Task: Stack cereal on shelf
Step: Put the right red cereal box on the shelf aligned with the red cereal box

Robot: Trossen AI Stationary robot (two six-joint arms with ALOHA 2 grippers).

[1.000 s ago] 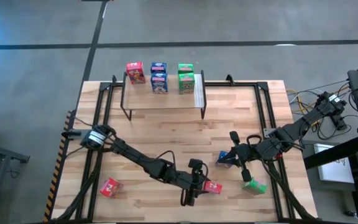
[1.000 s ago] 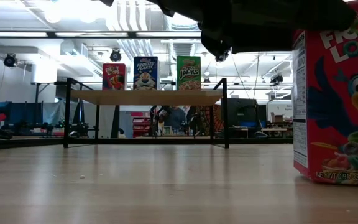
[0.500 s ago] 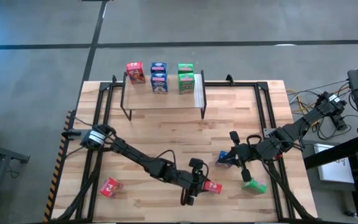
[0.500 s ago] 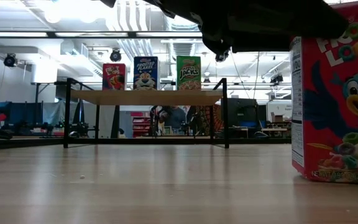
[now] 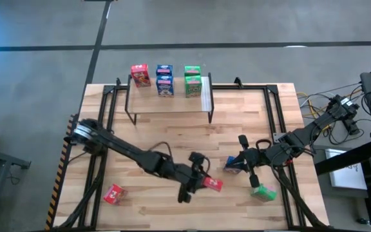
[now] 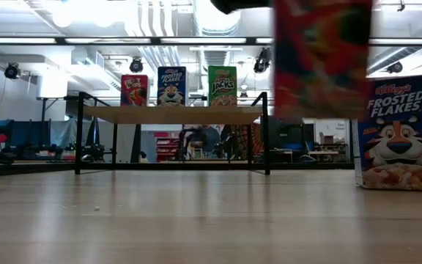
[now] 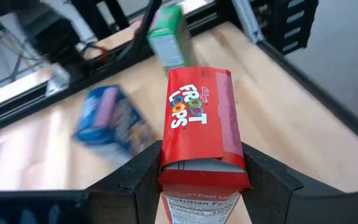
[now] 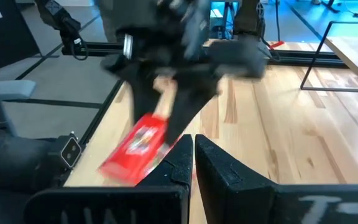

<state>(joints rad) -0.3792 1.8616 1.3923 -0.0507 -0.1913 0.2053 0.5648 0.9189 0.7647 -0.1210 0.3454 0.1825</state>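
Observation:
My left gripper (image 5: 200,181) is shut on a red cereal box (image 7: 197,118), held up in the air over the table's near middle. Behind it a blue cereal box (image 6: 401,133) stands upright on its bottom on the table. A green box (image 5: 263,192) lies near the right front, and another red box (image 5: 113,193) at the left front. The shelf (image 5: 169,103) at the far edge carries a red box (image 5: 140,74), two blue (image 5: 165,78) and two green (image 5: 193,78). My right gripper (image 8: 193,155) is shut and waits above the blue box (image 5: 232,165). My left gripper pinches the red box between its two fingers (image 7: 143,177), one on the broad front and one on the broad back, at the end nearest the wrist. The fingers slant down from the table's left and lie along the box. The box juts out past the fingertips, top end up, lifted clear of the table (image 6: 321,55).
Black frame rails (image 5: 277,116) run along the table's left and right sides. Bare wood (image 5: 172,138) lies between the shelf and the arms. Cables and gear (image 5: 366,96) sit off the right edge.
My left gripper has risen with the red box and drawn a little toward the far edge, rolling somewhat. The box, which stood on the table, now hangs clear of it. The blue box behind it has come into the low view.

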